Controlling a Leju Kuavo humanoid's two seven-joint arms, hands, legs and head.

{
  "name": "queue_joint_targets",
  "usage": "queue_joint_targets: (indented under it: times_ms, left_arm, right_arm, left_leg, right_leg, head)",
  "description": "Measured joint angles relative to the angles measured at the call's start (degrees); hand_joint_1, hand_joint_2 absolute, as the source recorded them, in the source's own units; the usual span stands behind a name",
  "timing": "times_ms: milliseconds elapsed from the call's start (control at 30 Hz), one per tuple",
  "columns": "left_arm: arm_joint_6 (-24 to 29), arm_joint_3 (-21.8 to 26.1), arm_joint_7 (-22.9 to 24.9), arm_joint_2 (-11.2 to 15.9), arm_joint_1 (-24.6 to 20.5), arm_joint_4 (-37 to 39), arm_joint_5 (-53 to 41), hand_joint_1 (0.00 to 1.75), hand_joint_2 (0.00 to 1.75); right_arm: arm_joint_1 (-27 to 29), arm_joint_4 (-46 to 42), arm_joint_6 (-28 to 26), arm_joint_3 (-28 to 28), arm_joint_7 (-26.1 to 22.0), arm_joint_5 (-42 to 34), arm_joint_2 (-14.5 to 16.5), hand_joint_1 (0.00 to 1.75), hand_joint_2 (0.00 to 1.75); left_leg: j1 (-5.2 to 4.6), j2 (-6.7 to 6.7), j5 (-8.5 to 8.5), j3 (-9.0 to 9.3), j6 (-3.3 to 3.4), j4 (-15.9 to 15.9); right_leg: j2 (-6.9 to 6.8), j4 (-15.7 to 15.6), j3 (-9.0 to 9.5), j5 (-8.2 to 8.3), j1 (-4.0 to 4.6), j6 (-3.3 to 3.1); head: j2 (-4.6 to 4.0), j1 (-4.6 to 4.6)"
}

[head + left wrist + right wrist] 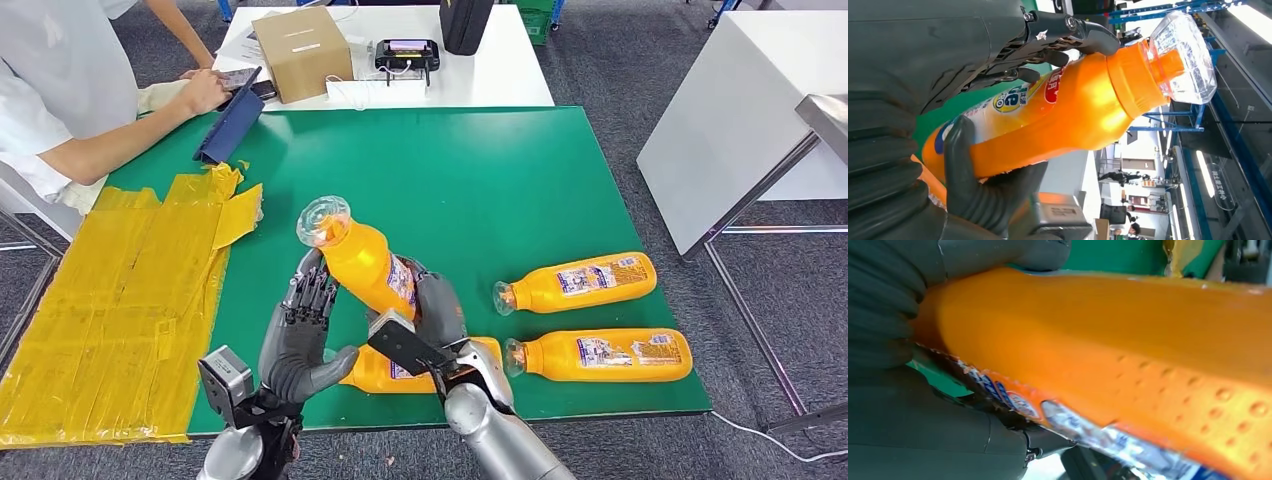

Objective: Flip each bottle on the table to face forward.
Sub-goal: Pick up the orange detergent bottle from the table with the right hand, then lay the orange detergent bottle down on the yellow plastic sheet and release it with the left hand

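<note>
Right hand (437, 312), glossy orange bottle (367, 265), faceted cap

A bright orange bottle (366, 266) with a clear cap (322, 219) and a white, blue and red label sits between dark grey hands. The table (480, 180) is green, with yellow tape (120, 300) covering its left side. Two more orange bottles (578, 282) carry white labels.

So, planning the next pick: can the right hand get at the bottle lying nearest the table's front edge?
Probably not yet: the right hand grips the raised bottle beside the open left hand, and they partly cover the lying bottle.
</note>
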Motion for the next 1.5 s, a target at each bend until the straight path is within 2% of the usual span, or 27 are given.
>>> queue_joint_targets:
  times_ms: [333, 533, 800, 833, 933, 967, 1300, 1433, 1500]
  left_arm:
    - [1.8, 1.5, 0.3, 0.6, -1.0, 0.9, 0.0, 0.0, 1.75]
    - [2.8, 2.0, 0.2, 0.6, -1.1, 1.3, 0.1, 0.0, 1.75]
    - [8.6, 3.2, 0.1, 0.7, -1.1, 1.3, -4.3, 0.0, 1.75]
    - [8.8, 3.2, 0.1, 0.7, -1.1, 1.3, -4.5, 0.19, 1.75]
    - [9.3, 3.4, 0.1, 0.7, -1.1, 1.3, -4.6, 1.5, 1.75]
    - [9.3, 3.4, 0.1, 0.7, -1.1, 1.3, -4.4, 1.75, 1.75]
    - [8.9, 3.5, -1.0, 0.6, -0.4, 0.6, -1.6, 1.75, 1.75]
    - [8.8, 3.5, -1.1, 0.6, -0.3, 0.0, -1.0, 1.75, 1.75]
    - [9.9, 3.5, -1.5, 0.6, -0.6, -0.3, -2.3, 1.75, 1.75]
  right_arm:
    - [0.0, 1.9, -5.3, 8.1, 0.2, 9.9, 0.4, 1.75, 1.75]
    - [0.2, 2.2, -6.2, 10.3, -0.2, 9.4, 0.2, 1.75, 1.75]
    - [0.7, 1.1, -6.9, 11.9, -1.0, 7.9, -0.3, 1.75, 1.75]
    - [0.7, 1.0, -7.0, 12.0, -1.0, 7.9, -0.3, 1.75, 1.75]
    - [0.7, 1.0, -7.2, 12.0, -0.8, 7.8, -0.4, 1.75, 1.75]
    - [0.7, 1.0, -7.2, 12.0, -0.8, 7.7, -0.4, 1.75, 1.75]
    - [1.5, 0.6, -8.0, 12.0, -1.3, 6.2, -0.4, 1.72, 1.75]
    - [2.8, -0.8, -9.4, 11.9, -1.8, 5.4, -0.7, 0.02, 1.75]
    - [3.7, -1.8, -10.8, 11.6, -2.5, 4.8, -0.8, 0.0, 1.75]
  left_leg:
    - [0.0, 0.0, -0.01, -0.01, 0.0, 0.0]
    - [0.0, 0.02, -0.01, -0.01, 0.0, 0.0]
    - [0.0, 0.02, 0.0, -0.01, 0.0, 0.0]
    - [0.0, 0.02, 0.0, -0.01, 0.0, 0.0]
    - [0.0, 0.02, -0.01, -0.01, 0.0, 0.0]
    - [0.0, 0.02, -0.01, -0.01, 0.0, 0.0]
    - [0.0, 0.03, -0.01, -0.01, 0.0, 0.0]
    - [0.0, 0.03, -0.01, -0.01, 0.0, 0.0]
    - [0.0, 0.03, -0.01, -0.01, 0.0, 0.0]
  right_leg:
    - [0.0, 0.0, -0.04, -0.01, -0.01, 0.0]
    - [0.02, 0.0, -0.04, -0.01, -0.01, -0.01]
    - [0.02, 0.0, -0.05, -0.01, -0.01, -0.01]
    - [0.02, 0.0, -0.04, -0.01, -0.01, -0.01]
    - [0.02, 0.0, -0.05, -0.01, -0.01, -0.01]
    - [0.02, 0.0, -0.05, -0.01, -0.01, -0.01]
    - [0.02, 0.0, -0.05, -0.01, -0.01, -0.01]
    - [0.02, 0.0, -0.07, -0.01, -0.01, -0.01]
    - [0.02, 0.0, -0.07, -0.01, -0.01, -0.01]
  head:
    - [0.0, 0.01]
    - [0.0, 0.02]
    - [0.0, 0.02]
    - [0.0, 0.02]
    - [0.0, 0.01]
    - [0.0, 0.01]
    - [0.0, 0.02]
    - [0.0, 0.01]
    - [0.0, 0.02]
